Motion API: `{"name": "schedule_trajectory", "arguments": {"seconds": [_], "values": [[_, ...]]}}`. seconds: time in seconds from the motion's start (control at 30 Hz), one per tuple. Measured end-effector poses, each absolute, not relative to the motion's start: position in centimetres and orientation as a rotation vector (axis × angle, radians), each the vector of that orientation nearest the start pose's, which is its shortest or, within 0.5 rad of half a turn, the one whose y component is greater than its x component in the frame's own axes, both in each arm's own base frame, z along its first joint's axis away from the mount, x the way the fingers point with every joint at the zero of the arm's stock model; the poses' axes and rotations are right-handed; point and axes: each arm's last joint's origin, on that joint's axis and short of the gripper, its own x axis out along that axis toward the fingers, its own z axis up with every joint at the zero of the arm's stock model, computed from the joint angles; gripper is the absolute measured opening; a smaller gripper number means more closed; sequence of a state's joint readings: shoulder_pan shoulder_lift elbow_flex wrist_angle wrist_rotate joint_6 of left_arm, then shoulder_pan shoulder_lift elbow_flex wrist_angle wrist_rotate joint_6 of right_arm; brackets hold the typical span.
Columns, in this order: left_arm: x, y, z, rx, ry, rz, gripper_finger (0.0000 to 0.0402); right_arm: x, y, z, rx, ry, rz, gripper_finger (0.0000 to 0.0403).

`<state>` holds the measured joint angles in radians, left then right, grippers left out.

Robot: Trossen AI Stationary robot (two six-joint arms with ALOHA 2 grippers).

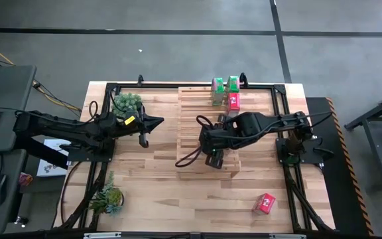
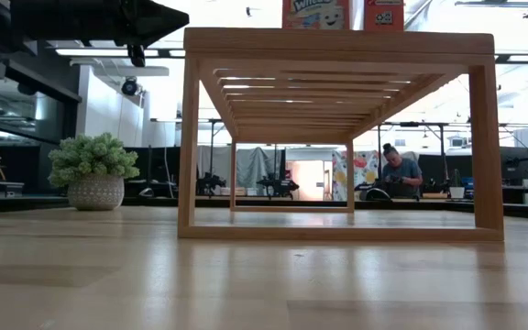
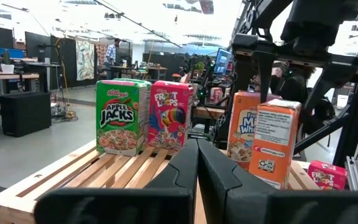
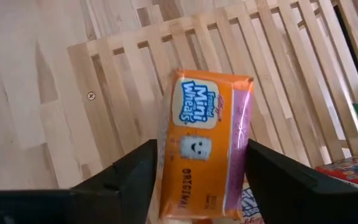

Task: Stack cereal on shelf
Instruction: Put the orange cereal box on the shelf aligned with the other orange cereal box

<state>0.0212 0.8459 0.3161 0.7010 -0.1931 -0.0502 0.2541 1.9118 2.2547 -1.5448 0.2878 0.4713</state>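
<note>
Orange cereal box (image 4: 207, 146) stands between the right claw's (image 4: 197, 180) spread fingers, small gaps either side, on the shelf (image 1: 207, 126) toward six o'clock. Left claw (image 1: 144, 138), pinched shut, waits at nine o'clock.

On your surface (image 1: 158, 179) the shelf (image 1: 191, 106) sits center frame; cereal boxes (image 1: 225, 93) stand at its upper right, one box (image 1: 264, 203) lies lower right
</note>
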Motion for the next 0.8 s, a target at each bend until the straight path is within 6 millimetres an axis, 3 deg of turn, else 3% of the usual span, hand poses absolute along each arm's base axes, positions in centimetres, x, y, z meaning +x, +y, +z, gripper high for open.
{"name": "schedule_trajectory", "arguments": {"seconds": [0.4,0.8], "values": [[18.1,0.9,24.5,-0.064,-0.176,0.209,0.0,35.0,6.9,40.8,0.063,1.044,-0.321,0.0236],[18.1,0.9,24.5,-0.064,-0.175,0.209,0.0,35.6,7.1,41.0,0.037,0.985,-0.276,0.0236]]}}
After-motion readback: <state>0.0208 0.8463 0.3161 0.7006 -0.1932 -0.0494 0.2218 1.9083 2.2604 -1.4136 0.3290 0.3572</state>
